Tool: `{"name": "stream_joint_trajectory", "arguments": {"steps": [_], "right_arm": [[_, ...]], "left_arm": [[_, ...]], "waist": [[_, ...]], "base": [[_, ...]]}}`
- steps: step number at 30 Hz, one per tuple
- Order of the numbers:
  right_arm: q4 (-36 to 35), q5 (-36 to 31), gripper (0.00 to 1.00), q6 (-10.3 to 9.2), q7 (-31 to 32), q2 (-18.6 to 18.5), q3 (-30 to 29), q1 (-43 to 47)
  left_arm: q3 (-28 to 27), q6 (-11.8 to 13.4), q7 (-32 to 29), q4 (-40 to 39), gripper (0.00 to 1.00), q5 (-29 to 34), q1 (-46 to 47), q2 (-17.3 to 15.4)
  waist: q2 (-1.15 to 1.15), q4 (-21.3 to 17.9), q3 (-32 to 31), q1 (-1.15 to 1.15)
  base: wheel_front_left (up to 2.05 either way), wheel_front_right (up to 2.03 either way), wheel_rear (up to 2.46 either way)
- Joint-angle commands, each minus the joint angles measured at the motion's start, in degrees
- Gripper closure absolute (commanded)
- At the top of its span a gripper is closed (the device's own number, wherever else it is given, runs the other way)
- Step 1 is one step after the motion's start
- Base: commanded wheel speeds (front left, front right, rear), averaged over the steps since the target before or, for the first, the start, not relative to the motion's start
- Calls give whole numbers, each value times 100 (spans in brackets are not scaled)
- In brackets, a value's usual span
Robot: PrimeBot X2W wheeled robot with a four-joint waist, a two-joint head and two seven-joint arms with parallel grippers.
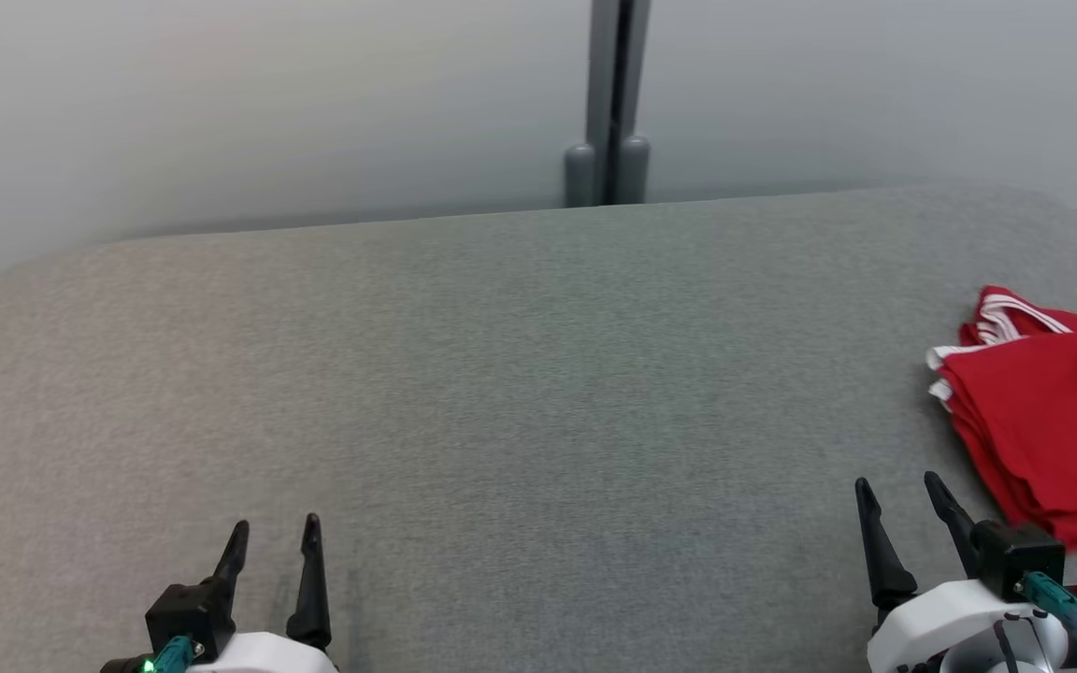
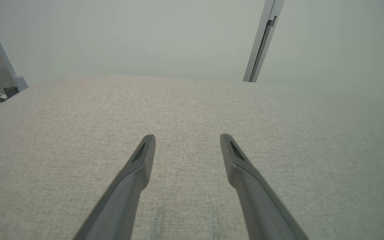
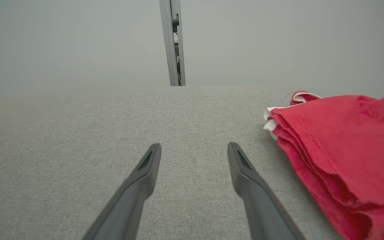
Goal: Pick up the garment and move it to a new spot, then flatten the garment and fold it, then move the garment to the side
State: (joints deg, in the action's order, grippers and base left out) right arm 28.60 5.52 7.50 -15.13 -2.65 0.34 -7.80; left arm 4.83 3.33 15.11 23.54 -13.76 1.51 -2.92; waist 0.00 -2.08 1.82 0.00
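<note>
The folded red cloth garment with white trim point(image 1: 1053, 421) lies in a layered stack at the far right of the grey woven fabric surface point(image 1: 501, 374), and the right edge of my head view cuts it off. Its white-edged corner points away from me, and its lower red edge drapes towards my right side. In my right wrist view the stacked red layers point(image 3: 345, 143) lie flat on the fabric, to the right of my fingers.

My right pincer point(image 1: 898, 480) sits just beside the garment, to its left and nearer to me, and does not touch it. Its two dark fingers are spread apart with nothing between them but bare grey fabric. My left pincer point(image 1: 277, 522) is well apart from the garment, at the lower left over the bare surface. Its fingers are also spread wide and hold nothing.

Beyond the rounded far edge of the surface is a pale panelled wall point(image 1: 221, 112) with a grey vertical post point(image 1: 615, 103) at its seam.
</note>
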Motion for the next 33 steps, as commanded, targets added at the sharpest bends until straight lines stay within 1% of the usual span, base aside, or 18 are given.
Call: {"name": "stream_joint_trajectory", "arguments": {"steps": [1, 5, 9, 10, 14, 33], "right_arm": [[-7, -1, 0, -2, 1, -47, -17, -9], [-48, -48, 0, -1, 1, -43, -26, -5], [-64, -55, 0, -2, 1, -47, -38, 9], [-17, -35, 100, 0, -1, -9, -14, 15], [156, 12, 100, 0, 26, 62, -15, 136], [-257, 2151, 100, 0, 553, 36, -179, 136]], "left_arm": [[-17, -13, 0, -3, 0, 16, 43, -13], [-37, -20, 1, 8, 0, 21, 21, -12], [-34, -97, 1, 12, 0, -86, 11, -11], [-16, -95, -2, 32, 100, -87, -2, 14], [-20, -100, -26, 211, 100, -136, -63, 53], [-296, -343, -551, -83, 100, -2038, 86, 38]], "waist": [[0, -112, 6, 0], [0, -122, -3, 0], [0, -124, -3, 0], [0, -125, -2, 0], [0, -124, -3, 0], [0, -73, -28, 0]], "base": [[0, 0, 0], [0, 0, 0], [0, 0, 0], [0, 0, 0], [0, 0, 0], [0, 0, 0]]}}
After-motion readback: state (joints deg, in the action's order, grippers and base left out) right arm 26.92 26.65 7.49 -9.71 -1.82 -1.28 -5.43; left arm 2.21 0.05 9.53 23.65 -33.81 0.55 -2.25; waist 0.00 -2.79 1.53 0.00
